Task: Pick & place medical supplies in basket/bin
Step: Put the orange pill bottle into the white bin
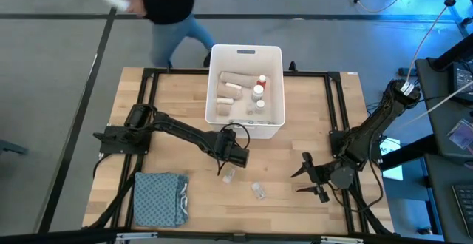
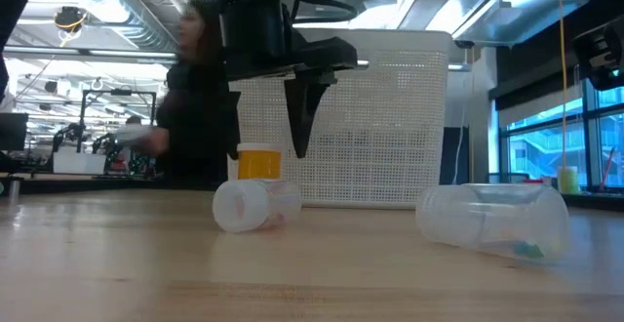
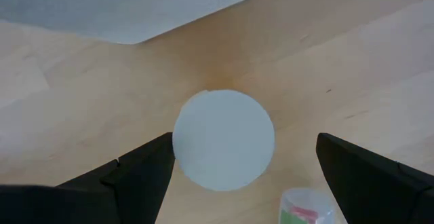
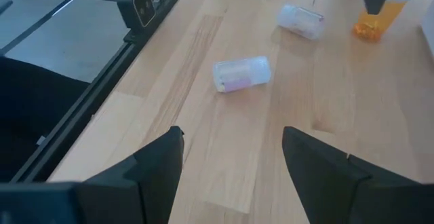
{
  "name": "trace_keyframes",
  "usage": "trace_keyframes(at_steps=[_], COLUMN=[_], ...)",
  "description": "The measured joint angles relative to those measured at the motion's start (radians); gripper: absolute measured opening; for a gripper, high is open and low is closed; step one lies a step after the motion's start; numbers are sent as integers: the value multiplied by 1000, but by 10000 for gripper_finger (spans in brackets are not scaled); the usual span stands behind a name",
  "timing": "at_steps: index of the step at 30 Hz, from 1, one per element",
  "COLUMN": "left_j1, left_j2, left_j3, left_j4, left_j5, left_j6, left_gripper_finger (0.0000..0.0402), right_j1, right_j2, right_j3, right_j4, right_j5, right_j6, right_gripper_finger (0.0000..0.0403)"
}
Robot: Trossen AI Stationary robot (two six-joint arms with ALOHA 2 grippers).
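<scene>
My left gripper (image 3: 244, 142) is open and points down over an upright orange pill bottle (image 2: 258, 162). Its white round cap (image 3: 224, 139) shows between the two fingers, one fingertip close to the cap's edge and the other apart. From overhead the gripper (image 1: 224, 163) hides the bottle. Two clear vials lie on their sides on the table: one (image 1: 228, 175) just near of that gripper, one (image 1: 259, 191) farther right. The white bin (image 1: 244, 52) holds beige bandage rolls (image 1: 228, 90), one red-capped bottle and white-capped bottles. My right gripper (image 1: 304, 176) waits open at the table's right.
A folded blue-grey cloth (image 1: 159, 200) lies at the near left corner. A black frame (image 1: 148, 78) runs around the table top. A person (image 1: 166, 7) stands beyond the far edge, left of the bin. Bare wood lies between the vials and the near edge.
</scene>
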Motion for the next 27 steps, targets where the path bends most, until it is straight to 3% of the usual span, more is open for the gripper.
trace_keyframes(at_steps=[9,27], left_j1=[0,3], left_j2=[0,0], left_j3=[0,0], left_j4=[0,-1], left_j5=[-4,-14], left_j6=[-52,-112], left_gripper_finger=[336,265], right_j1=[0,0], right_j2=[0,0], right_j3=[0,0], right_j4=[1,1], right_j5=[-2,-2], right_j6=[0,1], right_gripper_finger=[250,250])
